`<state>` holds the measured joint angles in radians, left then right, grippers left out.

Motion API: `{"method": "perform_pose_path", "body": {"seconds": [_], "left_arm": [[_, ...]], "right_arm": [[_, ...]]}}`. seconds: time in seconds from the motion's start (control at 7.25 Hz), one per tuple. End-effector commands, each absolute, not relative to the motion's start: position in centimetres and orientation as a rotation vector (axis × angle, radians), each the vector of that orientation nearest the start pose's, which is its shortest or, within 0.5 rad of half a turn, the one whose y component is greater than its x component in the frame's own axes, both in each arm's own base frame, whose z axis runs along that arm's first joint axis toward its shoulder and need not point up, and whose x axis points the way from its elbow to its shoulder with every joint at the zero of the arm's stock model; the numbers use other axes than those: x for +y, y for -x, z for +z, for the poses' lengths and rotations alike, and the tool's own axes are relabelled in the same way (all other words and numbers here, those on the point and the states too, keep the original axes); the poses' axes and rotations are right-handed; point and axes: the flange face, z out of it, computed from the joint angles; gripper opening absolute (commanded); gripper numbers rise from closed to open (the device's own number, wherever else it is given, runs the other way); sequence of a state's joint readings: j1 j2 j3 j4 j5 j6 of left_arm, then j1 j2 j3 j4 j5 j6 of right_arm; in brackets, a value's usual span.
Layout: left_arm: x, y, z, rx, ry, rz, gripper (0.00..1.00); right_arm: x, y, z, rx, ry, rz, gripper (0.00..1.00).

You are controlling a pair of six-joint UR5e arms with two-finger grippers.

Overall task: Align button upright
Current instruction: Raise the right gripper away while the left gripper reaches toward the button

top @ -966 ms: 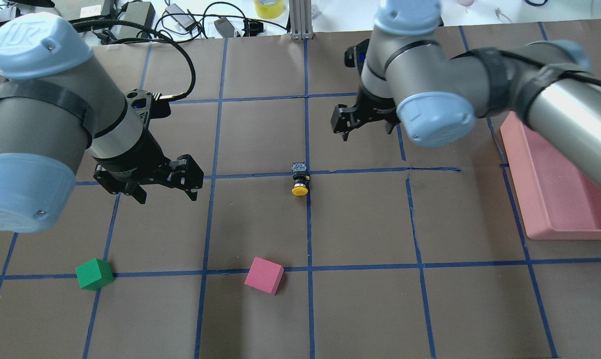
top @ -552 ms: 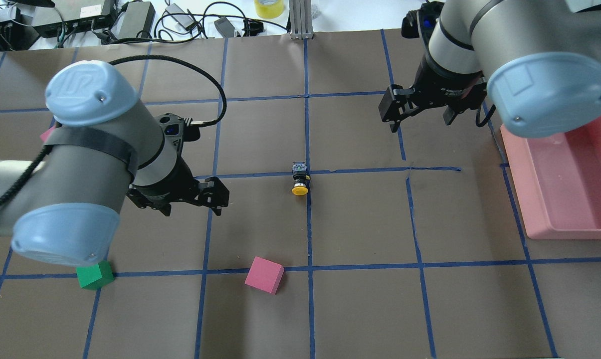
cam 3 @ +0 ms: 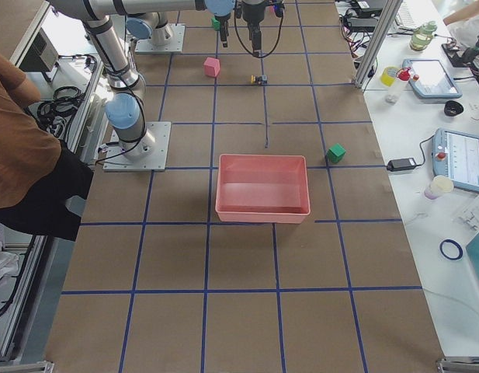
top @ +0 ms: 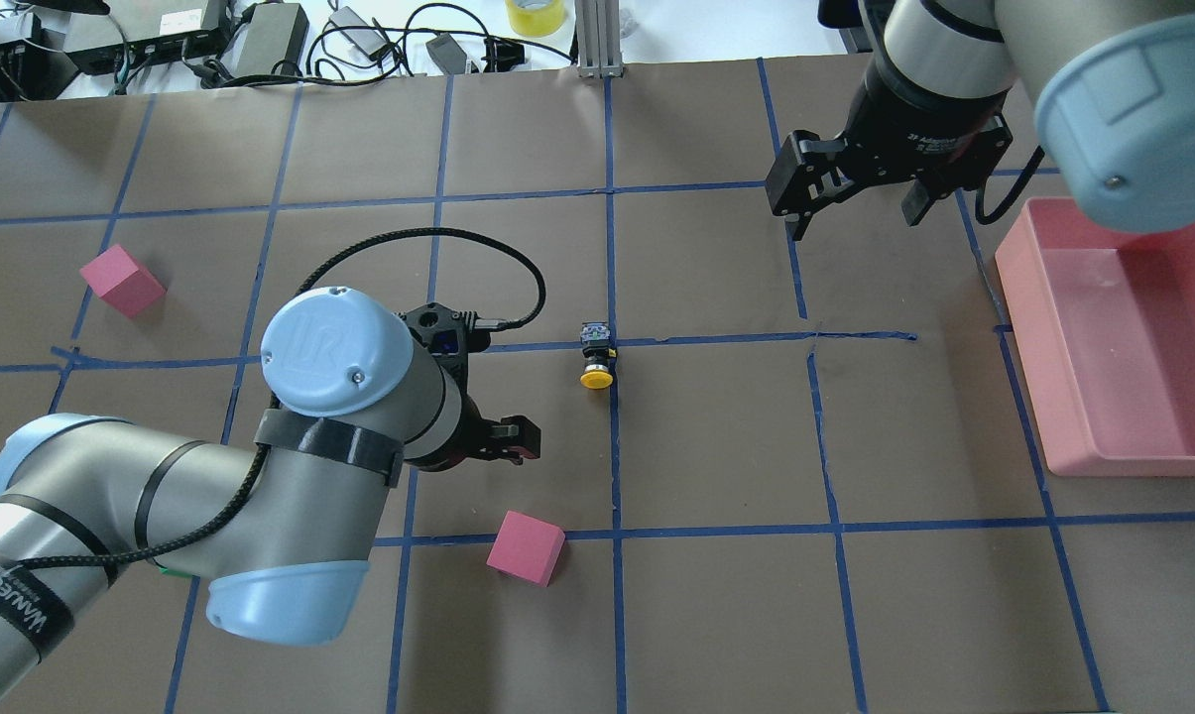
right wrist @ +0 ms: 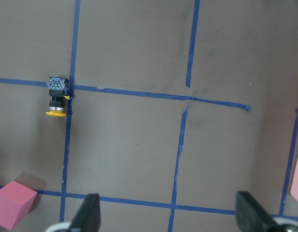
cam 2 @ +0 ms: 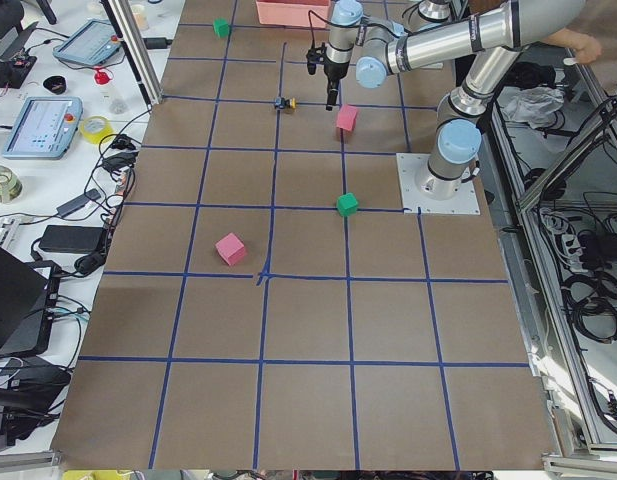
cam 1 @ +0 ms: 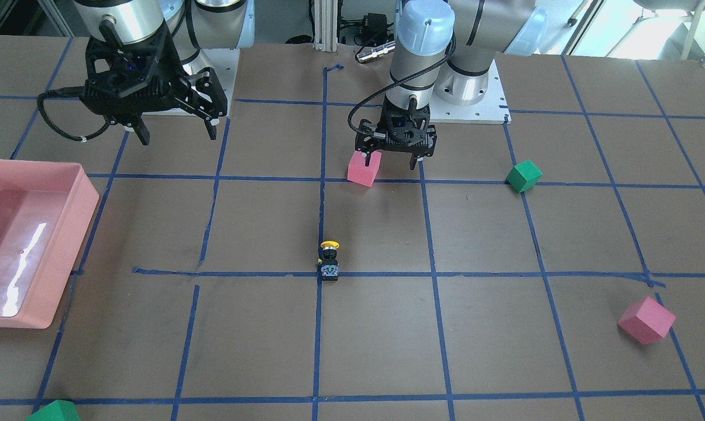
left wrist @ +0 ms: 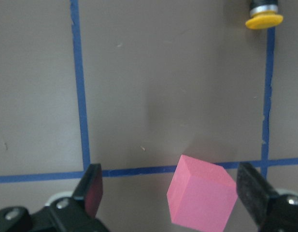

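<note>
Button [top: 596,359] lies sideways on the counter [top: 716,446], untouched, but my wide-open left tool [cam 1: 390,161] has swung nearer while my wide-open right tool [top: 852,213] backed off, so the left probably grasps.

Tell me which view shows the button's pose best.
Right wrist-mounted: the button lies whole and side-on, base, body and yellow cap all distinct. Overhead and front-facing show it whole but smaller; left wrist catches only the cap; side views show a speck.
</note>
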<state>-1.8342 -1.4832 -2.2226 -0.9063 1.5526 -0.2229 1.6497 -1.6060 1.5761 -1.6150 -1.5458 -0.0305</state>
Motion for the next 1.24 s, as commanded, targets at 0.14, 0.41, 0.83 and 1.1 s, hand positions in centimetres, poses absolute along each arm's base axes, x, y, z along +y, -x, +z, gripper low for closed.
{"method": "perform_pose_path", "body": {"seconds": [0.14, 0.41, 0.83, 1.1], "left_arm": [[-36.7, 26.7, 26.6, 3.253, -0.151, -0.330, 1.00], [-38.1, 27.3, 24.2, 3.256, -0.161, -0.377, 1.00], [-39.5, 28.9, 21.4, 3.255, -0.198, -0.495, 1.00], [-40.3, 29.5, 19.0, 3.254, -0.205, -0.490, 1.00]], "right_arm": [[-47.8, -17.5, 52.5, 3.116, 0.178, -0.177, 1.00], [-48.2, -17.5, 51.9, 3.114, 0.178, -0.153, 1.00], [-48.3, -17.3, 51.1, 3.110, 0.171, -0.123, 1.00], [-48.2, -17.2, 50.7, 3.111, 0.166, -0.102, 1.00]]}}
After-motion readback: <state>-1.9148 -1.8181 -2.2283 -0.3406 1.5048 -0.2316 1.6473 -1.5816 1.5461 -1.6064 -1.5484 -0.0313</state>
